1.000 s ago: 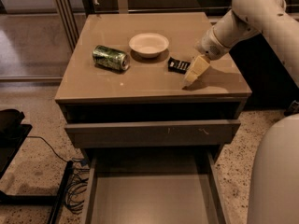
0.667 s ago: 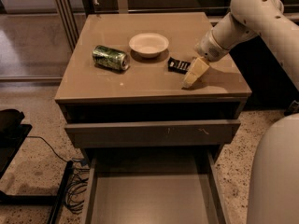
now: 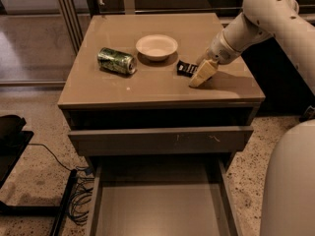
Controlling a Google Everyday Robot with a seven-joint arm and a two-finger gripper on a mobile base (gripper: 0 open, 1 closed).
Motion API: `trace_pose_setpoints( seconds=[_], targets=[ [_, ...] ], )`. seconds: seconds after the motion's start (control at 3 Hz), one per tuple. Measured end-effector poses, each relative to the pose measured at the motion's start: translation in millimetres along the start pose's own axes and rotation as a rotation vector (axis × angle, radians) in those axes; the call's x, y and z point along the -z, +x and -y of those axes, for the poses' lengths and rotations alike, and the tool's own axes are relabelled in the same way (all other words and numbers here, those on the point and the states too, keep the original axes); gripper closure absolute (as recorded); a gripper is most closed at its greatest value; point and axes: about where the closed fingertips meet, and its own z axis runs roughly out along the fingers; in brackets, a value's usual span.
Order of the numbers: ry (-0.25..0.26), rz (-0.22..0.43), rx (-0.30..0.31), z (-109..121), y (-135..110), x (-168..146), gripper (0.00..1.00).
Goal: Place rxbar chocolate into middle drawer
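Observation:
The rxbar chocolate (image 3: 186, 68), a small black bar with white lettering, lies flat on the cabinet top (image 3: 147, 85), right of centre. My gripper (image 3: 200, 76), pale cream, is down at the tabletop over the bar's right part, fingers closing around it, not lifting it. The middle drawer (image 3: 157, 208) is pulled far out below, a wide taupe-grey box with a bare floor. Its front is cut off by the lower frame edge.
A crushed green can (image 3: 116, 61) lies on its side at the left of the top. A white bowl (image 3: 156, 46) stands behind the bar. The upper drawer (image 3: 157, 140), with scuffed front, is slightly out. Cables (image 3: 78, 200) lie on the floor at left. My white body (image 3: 290, 181) is at right.

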Motion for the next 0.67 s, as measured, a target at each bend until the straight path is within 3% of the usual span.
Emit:
trace_pose_setpoints(
  seconds=[0.67],
  targets=[
    [0.0,0.0,0.0,0.0,0.0,-0.1,0.88]
  ],
)
